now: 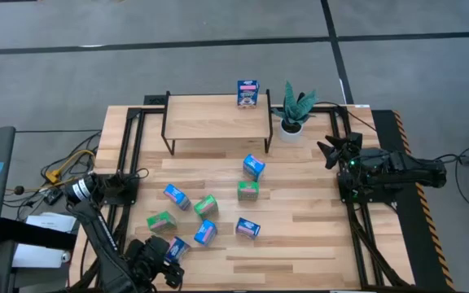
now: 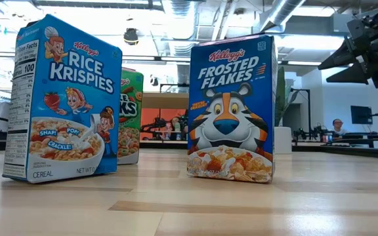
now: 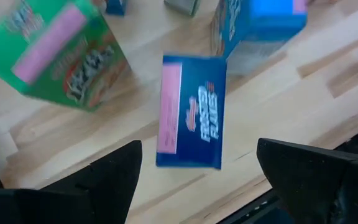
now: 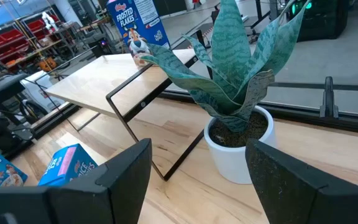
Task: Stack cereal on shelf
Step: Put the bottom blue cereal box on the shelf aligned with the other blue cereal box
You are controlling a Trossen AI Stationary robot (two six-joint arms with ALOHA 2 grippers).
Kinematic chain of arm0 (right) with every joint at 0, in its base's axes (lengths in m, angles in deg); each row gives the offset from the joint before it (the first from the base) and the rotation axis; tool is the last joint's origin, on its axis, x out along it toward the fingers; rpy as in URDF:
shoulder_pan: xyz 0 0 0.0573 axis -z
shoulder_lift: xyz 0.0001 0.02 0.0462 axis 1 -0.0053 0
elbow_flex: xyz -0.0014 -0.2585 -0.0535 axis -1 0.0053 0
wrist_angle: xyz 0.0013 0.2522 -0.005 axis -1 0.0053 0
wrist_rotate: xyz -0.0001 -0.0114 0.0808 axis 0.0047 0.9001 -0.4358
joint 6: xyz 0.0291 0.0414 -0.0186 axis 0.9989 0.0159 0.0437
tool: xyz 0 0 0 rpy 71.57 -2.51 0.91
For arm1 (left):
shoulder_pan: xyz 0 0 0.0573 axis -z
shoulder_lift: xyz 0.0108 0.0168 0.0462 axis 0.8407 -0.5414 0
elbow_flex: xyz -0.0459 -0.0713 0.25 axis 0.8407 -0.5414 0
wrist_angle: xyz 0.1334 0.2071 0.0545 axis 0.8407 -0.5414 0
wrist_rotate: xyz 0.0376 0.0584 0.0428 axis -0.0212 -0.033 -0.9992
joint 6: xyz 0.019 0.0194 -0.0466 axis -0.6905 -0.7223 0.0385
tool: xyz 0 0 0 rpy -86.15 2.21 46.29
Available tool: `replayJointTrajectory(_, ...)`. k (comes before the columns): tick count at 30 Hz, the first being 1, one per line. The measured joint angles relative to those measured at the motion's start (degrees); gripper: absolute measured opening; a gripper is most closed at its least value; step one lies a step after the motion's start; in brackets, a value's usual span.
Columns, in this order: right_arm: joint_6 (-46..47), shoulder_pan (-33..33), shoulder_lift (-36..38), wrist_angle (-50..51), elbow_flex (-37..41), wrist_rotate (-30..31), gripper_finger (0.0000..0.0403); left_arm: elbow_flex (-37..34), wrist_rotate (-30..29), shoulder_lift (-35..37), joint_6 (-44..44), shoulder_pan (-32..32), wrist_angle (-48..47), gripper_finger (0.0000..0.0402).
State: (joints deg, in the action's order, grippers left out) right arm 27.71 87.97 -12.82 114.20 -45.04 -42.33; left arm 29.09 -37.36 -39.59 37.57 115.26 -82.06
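Only one cereal box [image 1: 248, 93] stands on the shelf [image 1: 210, 118], eight wait on the surface [image 1: 316, 236]; my left claw [image 3: 194, 177] hangs apart over a blue box [image 3: 190, 111], my right claw [image 4: 194, 180] apart by the plant [image 4: 238, 74].

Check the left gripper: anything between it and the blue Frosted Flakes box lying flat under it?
Nothing visible. The left gripper is open above the blue Frosted Flakes box, with its fingers on either side of the box's near end and only bare table between. A green box and another blue box lie close beside it but not in the gap.
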Motion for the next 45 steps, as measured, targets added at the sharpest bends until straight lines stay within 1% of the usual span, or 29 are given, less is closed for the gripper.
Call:
replayJointTrajectory(8,0.02,0.00,0.02,-0.02,0.00,-0.02,0.0286,0.01,1.14,-1.82,-1.13,0.13,-2.49,0.0308)
replayJointTrajectory(16,0.04,0.00,0.00,-0.01,0.00,-0.07,0.0286,1.11,0.89,-1.73,-1.03,0.08,-5.26,0.0308)
replayJointTrajectory(22,0.46,-0.01,0.00,0.03,0.00,-0.07,0.0286,1.02,0.42,-1.78,-0.99,0.10,-4.24,0.0308)
replayJointTrajectory(29,0.46,0.00,0.01,0.05,0.00,-0.07,0.0286,-0.92,0.09,-1.80,0.32,0.30,-2.15,0.0308)
replayJointTrajectory(39,0.44,-0.01,0.00,0.07,0.00,-0.07,0.0286,-0.93,0.27,-1.82,-0.86,0.48,-3.50,0.0308)
replayJointTrajectory(45,0.45,0.00,0.00,0.05,0.00,-0.07,0.0286,-2.25,0.26,-1.82,-0.74,0.48,-2.72,0.0294)
